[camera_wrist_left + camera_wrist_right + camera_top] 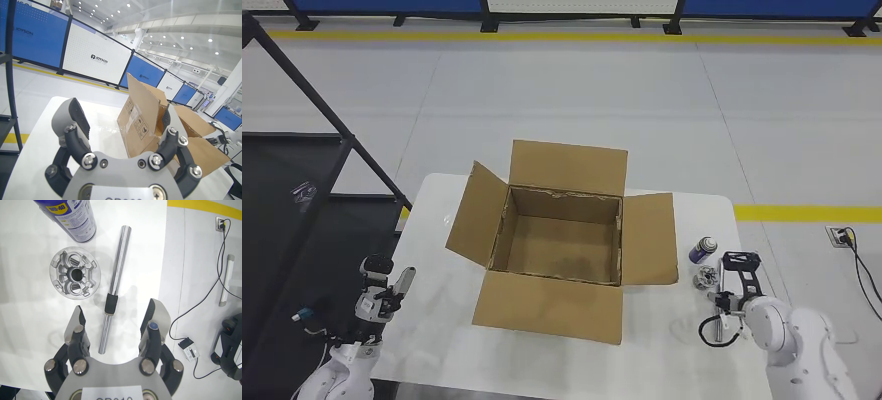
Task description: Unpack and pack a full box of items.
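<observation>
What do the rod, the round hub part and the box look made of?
Rod: polished metal, probably steel; bright mirror streaks along it, with a black band, perhaps tape. Round hub part: cast metal, maybe aluminium; dull grey, rough ribs. Box: brown cardboard; matte, ragged flap edges.

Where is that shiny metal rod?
In the right wrist view, the metal rod lies on the table near its right edge, under the right gripper, beside the round metal part.

The spray can [75, 220] carried a printed label; the box's side wall bore handling symbols; the wall panels [98, 47] bore a logo.
</observation>
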